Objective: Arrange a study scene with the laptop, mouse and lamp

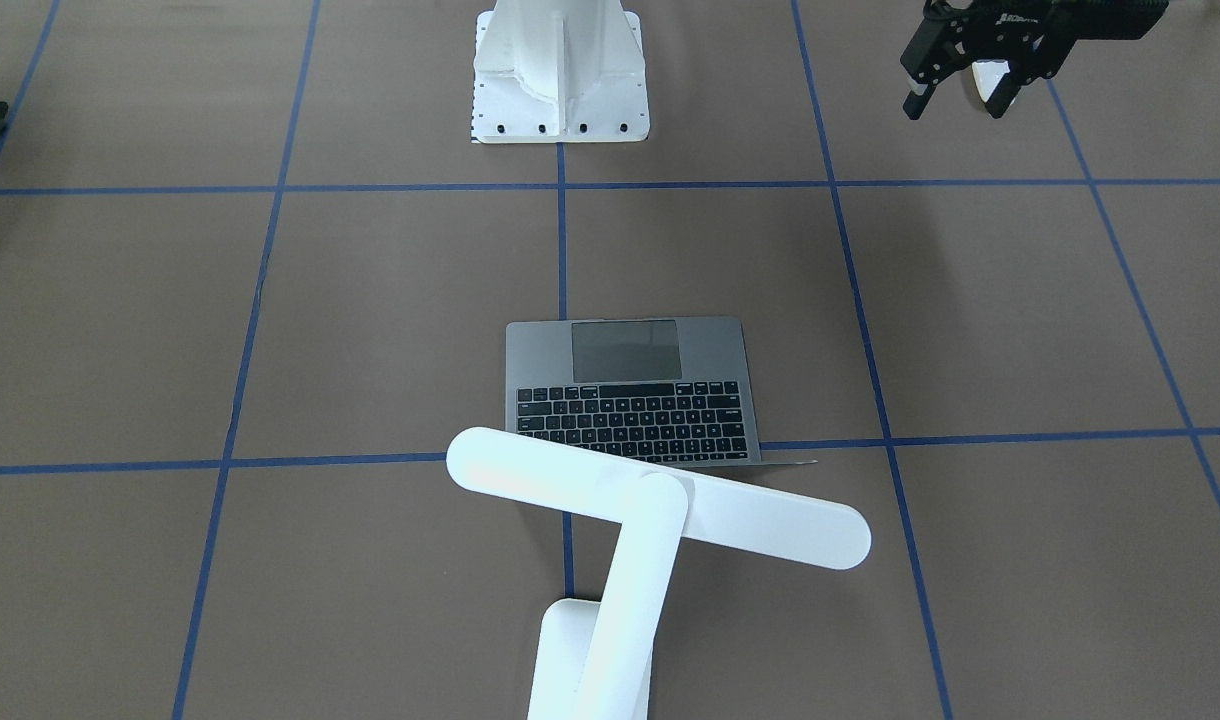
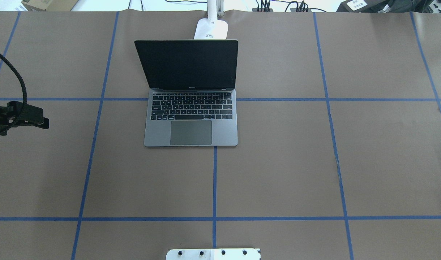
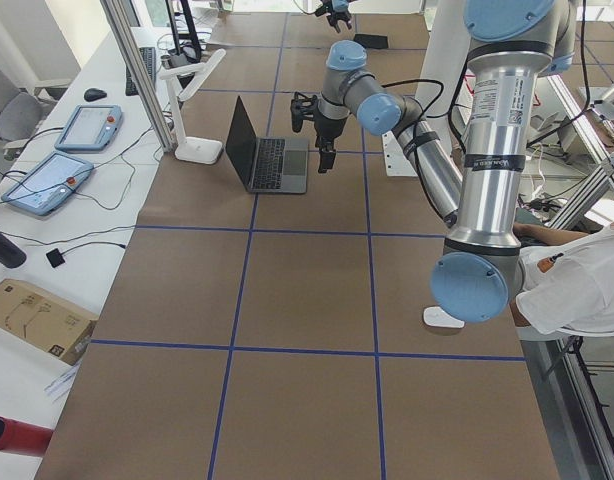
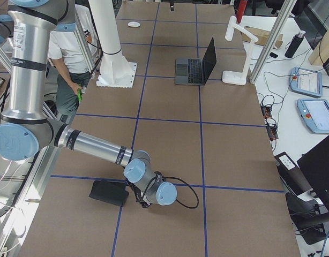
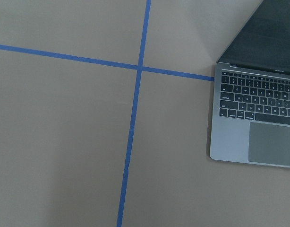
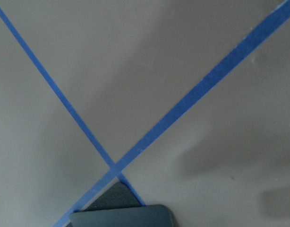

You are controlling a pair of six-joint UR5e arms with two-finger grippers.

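The left gripper (image 1: 956, 104) hangs high over the table (image 2: 278, 162) toward its left end. Its jaws are spread apart with nothing between them. Its wrist camera looks down on a crossing of blue tape (image 5: 140, 67), just left of the laptop (image 2: 191, 108). The mouse (image 3: 443, 319) lies on the table by the robot's edge, toward the left end. It is partly hidden behind the left arm (image 3: 487, 150) and well apart from the laptop. The laptop stands open about midway along the table, nearer the far edge. Its dark screen is raised, and its keys and trackpad face the robot's edge. The lamp (image 1: 660, 505) stands just behind the screen at the far edge, with its bar head held high and lying roughly along the table's length. A white pedestal (image 1: 560, 95) is bolted at the middle of the robot's edge. The right gripper (image 3: 334, 12) sits low near the right end, just beside a black pad (image 4: 108, 193) that lies by the robot's edge. Its wrist camera catches only one corner of the pad and another tape crossing. Its jaws are wide apart.
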